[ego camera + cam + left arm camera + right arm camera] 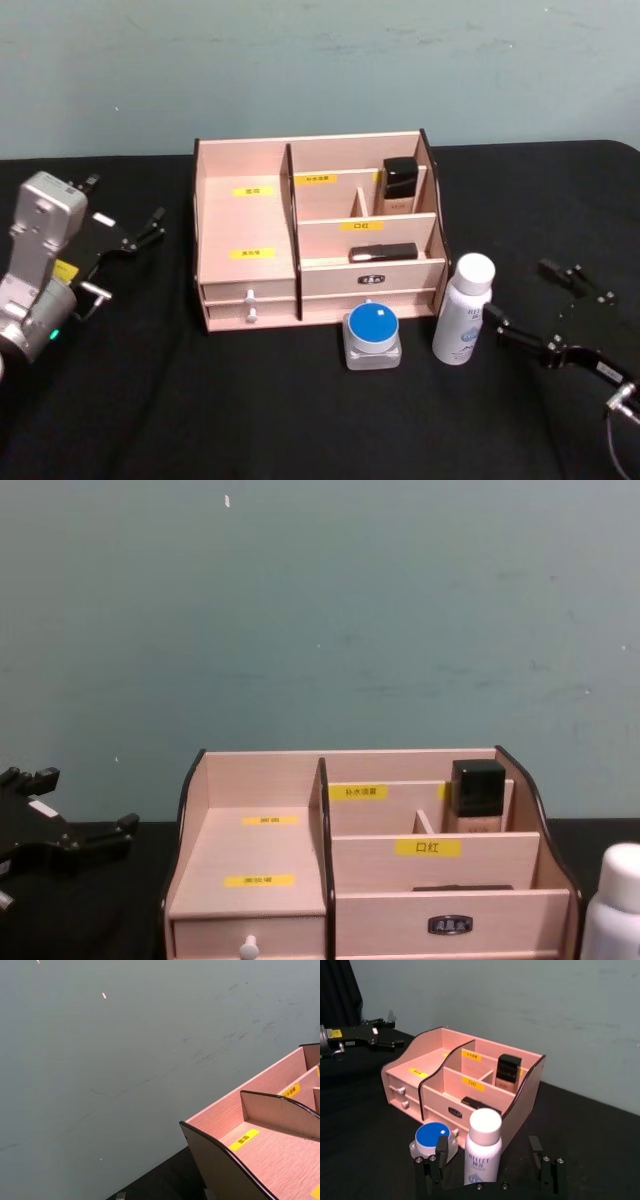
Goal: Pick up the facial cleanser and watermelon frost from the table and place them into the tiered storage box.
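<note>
Standing upright on the black table (250, 410), the white cleanser bottle (463, 312) is found just off the near right corner of the wooden storage box (245, 215); whether the two touch cannot be told. A small jar with a blue lid (372, 335) is set on the table just in front of the box's right half, left of the bottle and apart from it. The right gripper (518, 292) is held low over the table immediately right of the bottle, with its fingers spread wide and nothing gripped. In the right wrist view the bottle is seen in line with the gap between them. The left gripper (125, 258) is held at the far left, well apart from the box, its fingers likewise parted. Within the box, a dark square-capped bottle (400, 185) is noted upright in the far right compartment. A flat black item (383, 253) is recorded lying in the tier just in front of it.
</note>
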